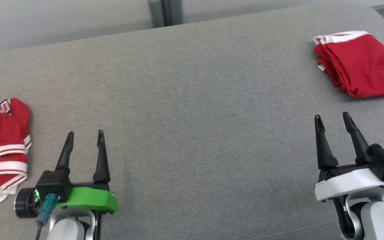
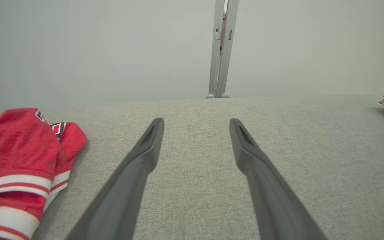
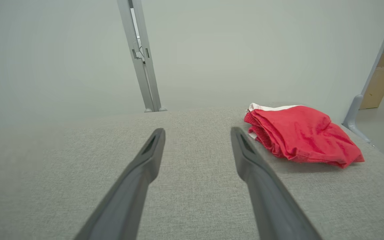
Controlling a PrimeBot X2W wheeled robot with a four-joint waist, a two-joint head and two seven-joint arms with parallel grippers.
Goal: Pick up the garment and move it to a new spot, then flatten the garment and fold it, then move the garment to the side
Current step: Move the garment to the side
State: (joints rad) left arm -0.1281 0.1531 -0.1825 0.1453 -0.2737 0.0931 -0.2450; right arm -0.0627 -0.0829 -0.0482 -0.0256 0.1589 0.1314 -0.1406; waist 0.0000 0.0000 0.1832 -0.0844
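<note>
Left claw: I am watching the left claw sitting at 7 o'clock in the head view. Its two long dark fingers are standing wide apart and gripping nothing, and bare cloth is showing between them in the left wrist view.
Right claw: the right claw is sitting at 4 o'clock in the head view. It is also gaping wide and carrying nothing, with its fingertips pointing toward 12.
Folded piece: the folded red garment with a white band is lying at 2 o'clock on the tabletop, apart from the right claw. In the right wrist view it is showing at 2 o'clock, near the right finger but not touching it.
Crumpled piece: the crumpled red mesh jersey with white stripes is lying at 9 o'clock by the tabletop's left edge. It is near the left claw, and in the left wrist view I am seeing a gap between them.
Surface: the grey fabric-covered tabletop is carrying both pieces, which are lying well apart.
Backdrop: a grey metal post is standing at 12 o'clock behind the far edge.
</note>
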